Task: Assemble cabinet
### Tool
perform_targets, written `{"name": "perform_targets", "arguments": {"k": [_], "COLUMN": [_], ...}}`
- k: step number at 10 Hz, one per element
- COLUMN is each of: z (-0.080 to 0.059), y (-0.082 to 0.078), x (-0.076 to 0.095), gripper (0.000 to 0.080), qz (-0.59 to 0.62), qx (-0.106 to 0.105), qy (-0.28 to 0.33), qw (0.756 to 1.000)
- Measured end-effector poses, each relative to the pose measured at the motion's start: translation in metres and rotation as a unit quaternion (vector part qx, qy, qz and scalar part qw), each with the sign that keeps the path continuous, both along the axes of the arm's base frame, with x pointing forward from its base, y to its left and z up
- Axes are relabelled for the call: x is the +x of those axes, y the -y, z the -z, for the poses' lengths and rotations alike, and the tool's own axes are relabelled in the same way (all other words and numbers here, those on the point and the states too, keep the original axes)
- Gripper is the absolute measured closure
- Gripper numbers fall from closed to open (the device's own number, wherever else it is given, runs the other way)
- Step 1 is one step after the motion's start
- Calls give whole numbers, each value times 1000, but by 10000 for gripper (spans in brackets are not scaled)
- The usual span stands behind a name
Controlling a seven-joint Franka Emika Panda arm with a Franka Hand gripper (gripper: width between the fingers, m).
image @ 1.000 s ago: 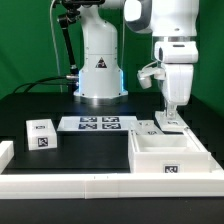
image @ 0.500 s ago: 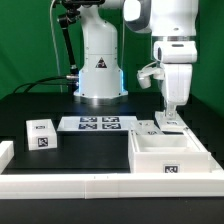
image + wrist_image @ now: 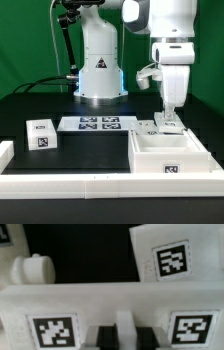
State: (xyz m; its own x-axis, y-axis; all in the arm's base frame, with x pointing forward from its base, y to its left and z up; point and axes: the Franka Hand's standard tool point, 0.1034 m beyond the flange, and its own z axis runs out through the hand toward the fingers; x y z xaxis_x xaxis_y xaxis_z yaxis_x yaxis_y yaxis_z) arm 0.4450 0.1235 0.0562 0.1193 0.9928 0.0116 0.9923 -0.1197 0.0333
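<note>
The cabinet (image 3: pixel 170 156) is the large open white box at the exterior view's right front, with a tag on its near wall. Just behind it stands a small white tagged panel (image 3: pixel 164 127). My gripper (image 3: pixel 167 119) reaches straight down onto this panel. In the wrist view the panel (image 3: pixel 110 303) fills the lower half and carries two tags. My dark fingers (image 3: pixel 105 339) sit tight on either side of a thin white ridge (image 3: pixel 126 325) on it. Midway between the fingertips is the gripper's point (image 3: pixel 127 339). Another white tagged piece (image 3: pixel 172 258) lies beyond.
A small white tagged block (image 3: pixel 40 133) sits at the exterior view's left. The marker board (image 3: pixel 97 124) lies in front of the robot base (image 3: pixel 98 70). A long low white rail (image 3: pixel 90 186) runs along the front. A white rounded part (image 3: pixel 35 269) shows in the wrist view.
The gripper and arm have barely moved, staying on the small panel. The other parts have not moved.
</note>
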Motion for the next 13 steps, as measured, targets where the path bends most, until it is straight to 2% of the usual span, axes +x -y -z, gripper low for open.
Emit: {"name": "perform_targets", "arguments": {"k": [11, 13], "z": [2, -1], "y": [-1, 0], "x": [4, 8], "gripper": [731, 731], "qz": [1, 1], "qx": [1, -2], "qy": [0, -1], "qw": [1000, 1000]}}
